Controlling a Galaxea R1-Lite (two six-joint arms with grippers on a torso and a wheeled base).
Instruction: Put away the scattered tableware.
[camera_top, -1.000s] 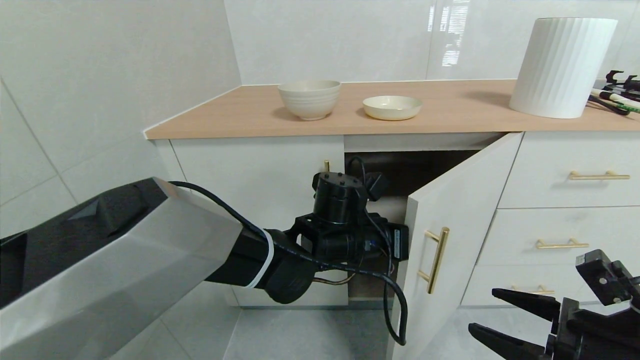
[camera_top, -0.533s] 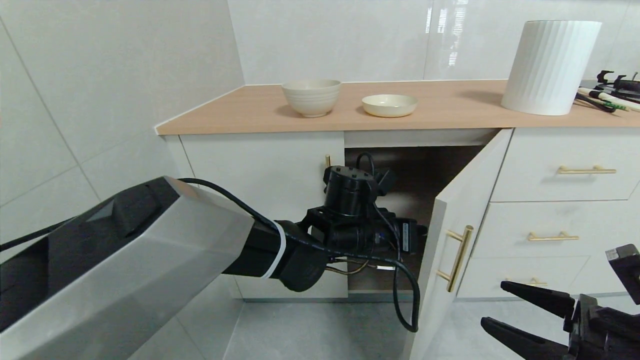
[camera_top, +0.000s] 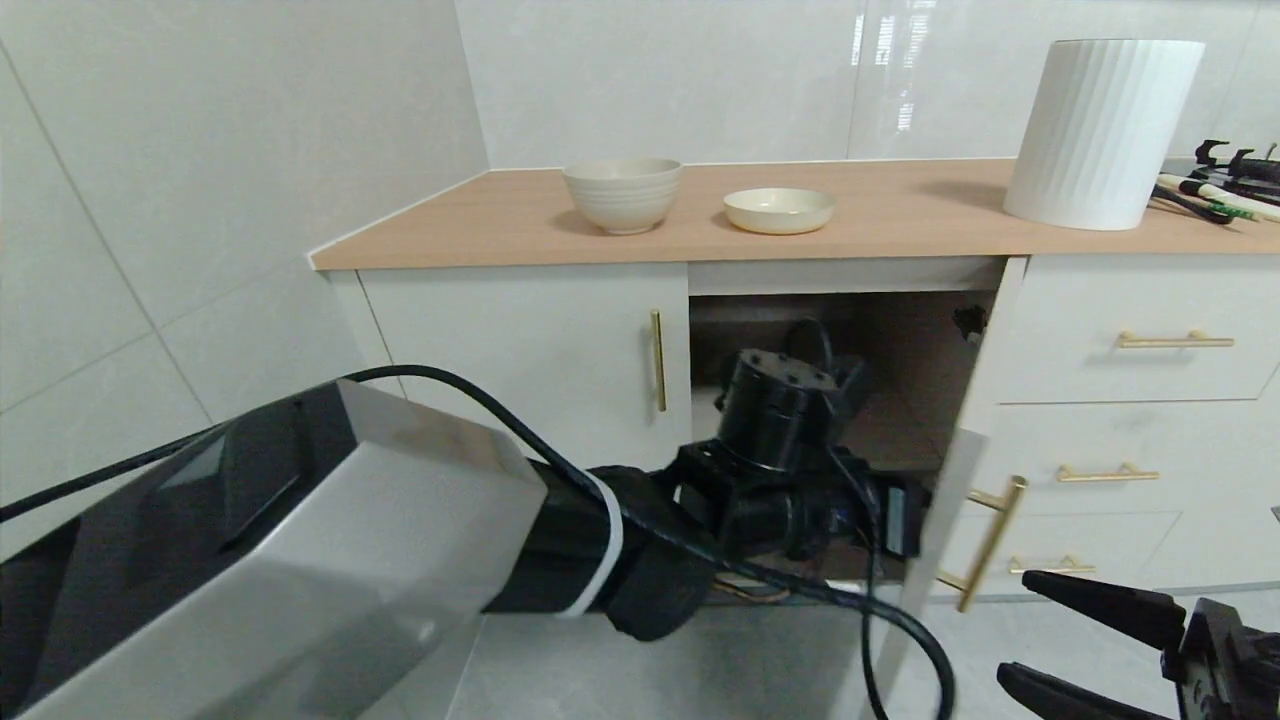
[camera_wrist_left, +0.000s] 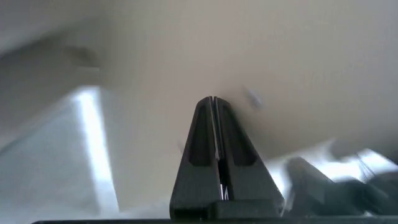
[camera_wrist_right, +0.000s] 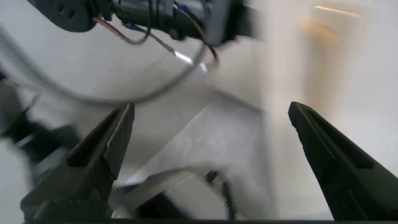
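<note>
**Black fingers spread wide over a pale floor by the cupboard door**

The right gripper (camera_wrist_right: 211, 109) hangs with its two black tapered fingers (camera_wrist_right: 93, 158) set wide apart. Through the gap lies a pale grey tiled floor (camera_wrist_right: 205, 140). A white cabinet door (camera_wrist_right: 280, 68), badly blurred, stands close by one finger, with a smear of brass-coloured handle (camera_wrist_right: 333, 12) on it. Farther off is the black wrist of the other arm (camera_wrist_right: 149, 9), with thin wires trailing from it. A dark cable (camera_wrist_right: 112, 90) sweeps in a curve across the floor.
</note>
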